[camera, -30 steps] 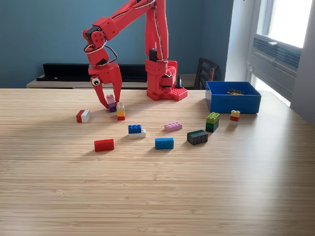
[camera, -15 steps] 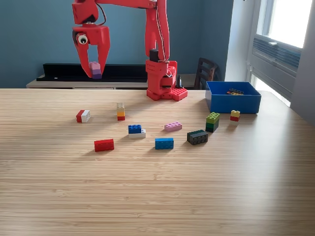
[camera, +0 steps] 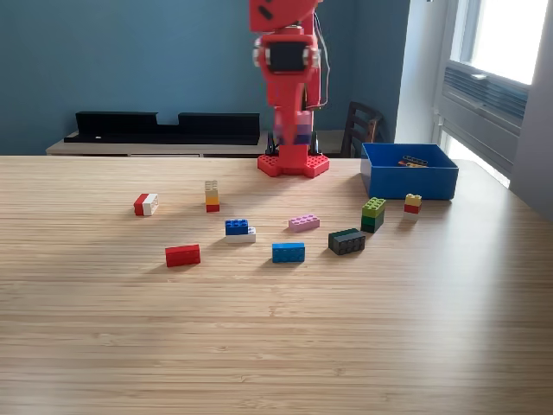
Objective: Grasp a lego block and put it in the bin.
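Gripper (camera: 294, 130) swung from exterior view's left to centre, raised above worktop (camera: 276, 328), in front of arm base. Pinched pink-purple block (camera: 301, 131), motion-blurred. Carried halfway toward bin (camera: 409, 180) at exterior view's right. Release over bin remained.

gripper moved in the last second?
Yes. The gripper rose off the table and swung toward the exterior view's right, now above the arm base, nearer the bin.
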Controlling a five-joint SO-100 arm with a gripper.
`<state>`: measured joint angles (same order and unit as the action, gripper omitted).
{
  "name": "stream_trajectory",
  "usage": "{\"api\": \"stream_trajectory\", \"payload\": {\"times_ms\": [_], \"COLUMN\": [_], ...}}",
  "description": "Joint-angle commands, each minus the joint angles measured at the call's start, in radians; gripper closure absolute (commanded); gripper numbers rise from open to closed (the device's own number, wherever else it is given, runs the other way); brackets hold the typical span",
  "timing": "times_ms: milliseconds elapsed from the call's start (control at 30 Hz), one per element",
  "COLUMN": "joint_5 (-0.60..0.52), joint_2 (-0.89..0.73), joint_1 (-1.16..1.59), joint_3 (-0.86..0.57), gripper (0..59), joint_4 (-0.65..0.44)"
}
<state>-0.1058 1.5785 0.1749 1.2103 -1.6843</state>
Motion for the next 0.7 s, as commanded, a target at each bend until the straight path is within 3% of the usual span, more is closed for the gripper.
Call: {"api": "stream_trajectory", "payload": {"times_ms": [33, 367, 700], "joint_5": [0.051, 0.101, 0.19], "joint_2": [0.058, 0.058, 0.058], "joint_1": [0.38, 0.865, 0.994], "joint_3": [-0.031, 0.063, 0.212], "gripper": [58.6, 58.6, 58.6], "joint_4": [-0.011, -0.011, -0.011]}}
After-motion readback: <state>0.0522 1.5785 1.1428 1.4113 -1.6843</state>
